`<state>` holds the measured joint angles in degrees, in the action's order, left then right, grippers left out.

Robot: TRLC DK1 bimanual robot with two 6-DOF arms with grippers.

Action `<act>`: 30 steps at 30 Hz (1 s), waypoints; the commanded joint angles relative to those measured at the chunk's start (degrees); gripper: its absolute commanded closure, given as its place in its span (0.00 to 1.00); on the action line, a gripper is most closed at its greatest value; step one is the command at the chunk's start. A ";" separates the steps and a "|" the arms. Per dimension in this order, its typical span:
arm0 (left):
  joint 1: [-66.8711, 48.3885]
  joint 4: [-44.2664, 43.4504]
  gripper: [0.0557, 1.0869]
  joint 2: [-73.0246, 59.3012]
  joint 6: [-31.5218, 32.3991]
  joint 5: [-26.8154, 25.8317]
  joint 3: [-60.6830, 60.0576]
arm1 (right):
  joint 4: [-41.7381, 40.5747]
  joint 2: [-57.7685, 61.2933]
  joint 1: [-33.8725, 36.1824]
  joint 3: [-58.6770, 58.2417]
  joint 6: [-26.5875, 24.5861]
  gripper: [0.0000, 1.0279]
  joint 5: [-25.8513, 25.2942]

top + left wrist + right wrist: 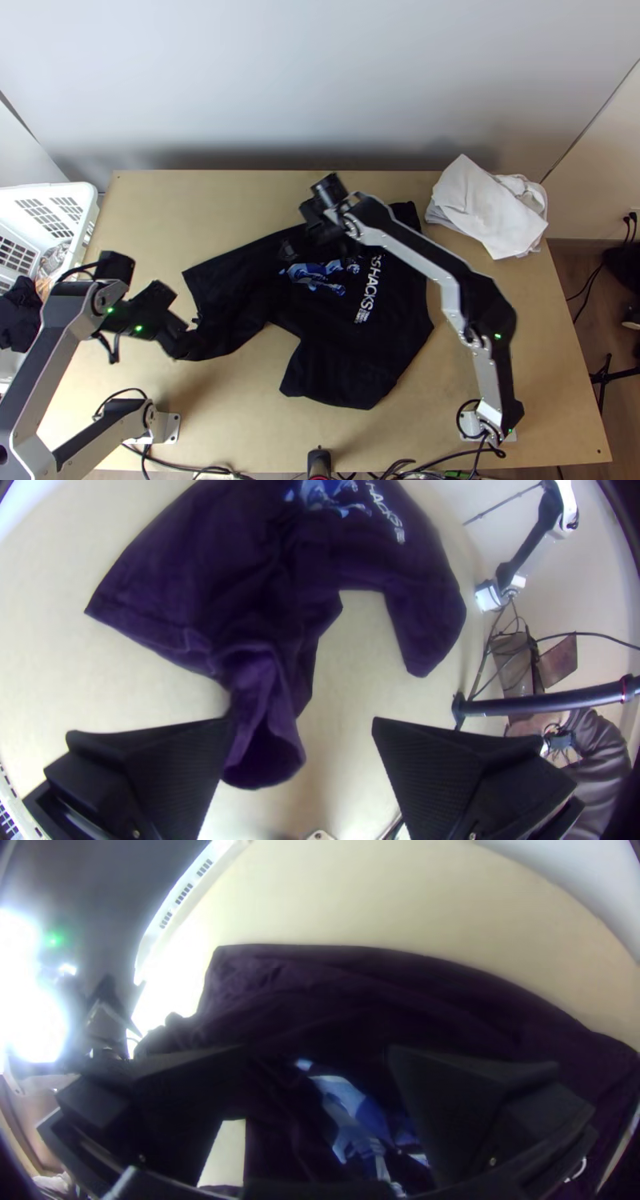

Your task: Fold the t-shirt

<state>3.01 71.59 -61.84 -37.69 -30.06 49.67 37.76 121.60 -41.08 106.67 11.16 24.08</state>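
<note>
Across the desk (pixel 240 408), black t-shirt (pixel 352 352) lies rumpled, both arms' jaws spread, likely flattening step, next move needing a pinch on the bunched end (pixel 257 680) and outward pull.

Your light wooden table (pixel 520 360) carries a black t-shirt (pixel 336 360) across its middle, unevenly spread, print upward, its near left part bunched. At the far right you see a loose heap of white cloth (pixel 480 208). Pale mounting plates (pixel 170 428) stand at near left and near right; cables (pixel 188 467) run along the near edge.
</note>
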 commanded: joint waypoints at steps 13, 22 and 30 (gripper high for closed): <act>1.48 9.09 0.05 0.58 -6.34 4.31 0.08 | -0.14 -19.65 5.84 -18.17 1.32 0.05 -1.93; -1.34 3.38 0.05 -4.43 -3.00 -6.15 -1.86 | -0.23 -20.09 5.31 -19.57 3.34 0.05 -2.28; -2.13 -2.77 0.14 -9.52 -2.56 -6.50 -4.76 | -0.23 -20.35 5.48 -19.84 3.34 0.05 -2.37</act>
<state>1.98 72.16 -68.05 -40.82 -35.03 46.70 37.58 101.71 -35.70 87.39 14.37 21.85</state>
